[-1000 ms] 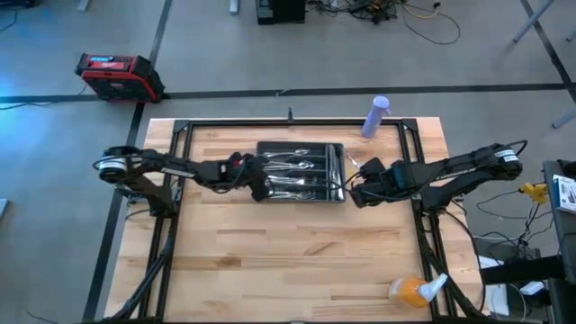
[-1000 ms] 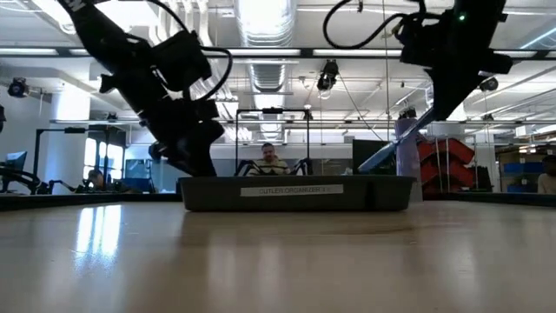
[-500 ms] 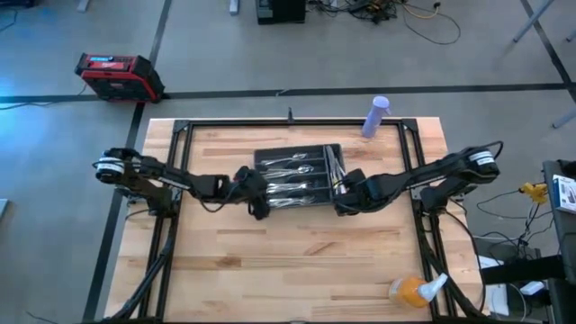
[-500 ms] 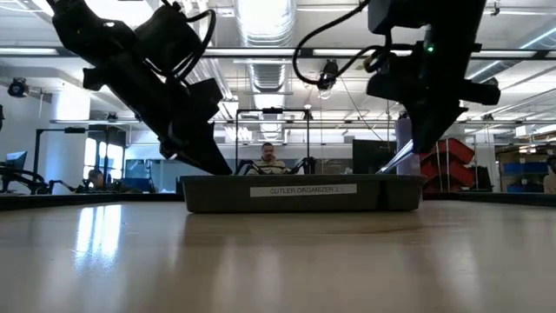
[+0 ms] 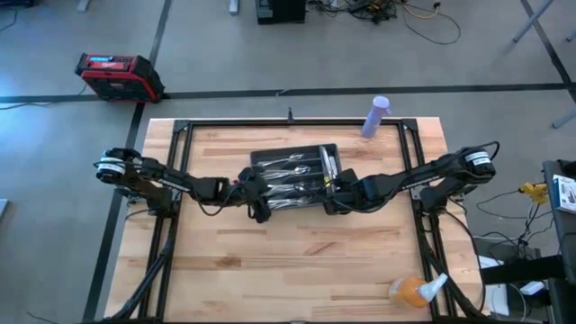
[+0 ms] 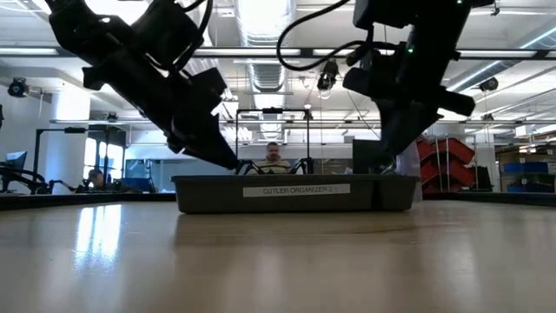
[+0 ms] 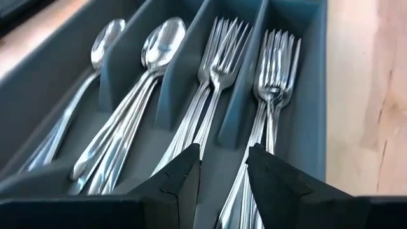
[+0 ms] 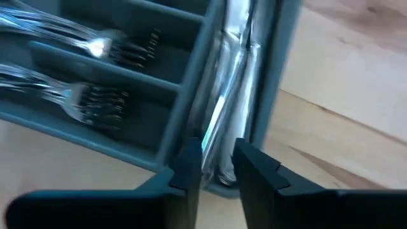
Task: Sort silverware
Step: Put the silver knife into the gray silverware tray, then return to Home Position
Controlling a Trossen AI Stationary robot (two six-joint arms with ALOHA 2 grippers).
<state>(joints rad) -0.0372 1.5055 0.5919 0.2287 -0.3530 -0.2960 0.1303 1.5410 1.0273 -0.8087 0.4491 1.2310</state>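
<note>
Seen from above, both arms stretch low across the wooden table [image 5: 297,252] toward its upper middle, where the dark grey tray [image 5: 270,158] sits slightly askew. The left arm comes in from the left edge, elbow bent, and the left gripper [image 5: 258,200] reaches the tray's lower left corner. The right arm comes in from the right edge and the right gripper [image 5: 331,193] meets the tray's lower right corner.

In the low view the two arms slant down from the top of the frame to the tray's two ends, and a white label runs along the tray's front wall.

The silverware [image 5: 292,175] lies inside the tray, sorted into compartments. The left wrist view shows spoons [image 7: 127,121] in two channels and forks [image 7: 210,89] in two more, tines pointing away from the camera. The left jaws stand a little apart, straddling the wall between the two fork channels, and they grip no piece that can be seen.

The right wrist view shows knives [image 8: 229,89] bundled in a narrow crosswise slot at the tray's end. The right jaws stand a narrow gap apart at the near end of that slot, over the ends of the knife handles; whether they pinch anything cannot be told.

A purple bottle [image 5: 376,116] stands at the table's upper right edge, and an orange spray bottle [image 5: 416,290] lies at lower right.
</note>
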